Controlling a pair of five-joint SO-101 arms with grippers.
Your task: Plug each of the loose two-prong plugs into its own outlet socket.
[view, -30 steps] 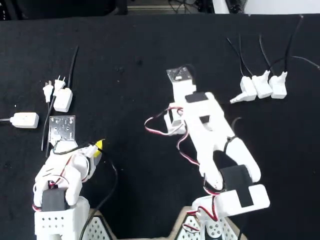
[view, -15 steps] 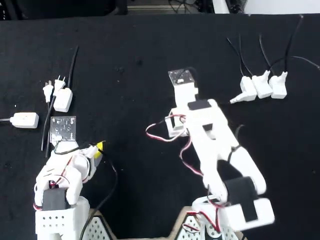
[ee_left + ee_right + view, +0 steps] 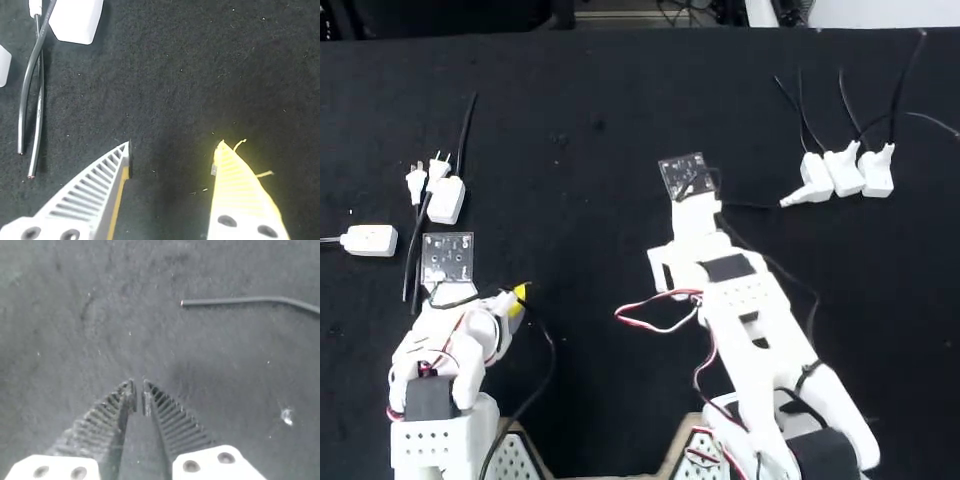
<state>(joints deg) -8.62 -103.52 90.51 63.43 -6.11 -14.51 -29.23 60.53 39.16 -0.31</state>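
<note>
Two loose two-prong plugs (image 3: 417,180) (image 3: 440,165) lie at the far left on the black table, next to a white socket block (image 3: 447,200). That socket block (image 3: 75,17) also lies ahead of my left gripper (image 3: 173,150), which is open and empty, with two thin cables (image 3: 30,85) beside it. In the high view the left gripper (image 3: 445,250) sits just short of the block. Another white socket (image 3: 370,240) lies at the left edge. My right gripper (image 3: 138,387) is shut on nothing over bare cloth at mid-table (image 3: 685,172).
Three white plug units (image 3: 842,170) with black cables lie in a row at the back right. A loose black cable end (image 3: 240,301) lies ahead of the right gripper. The right arm's body (image 3: 740,300) crosses the table's near middle.
The right gripper has turned nearly in place, and its arm has swung with it. The left arm has kept still.
</note>
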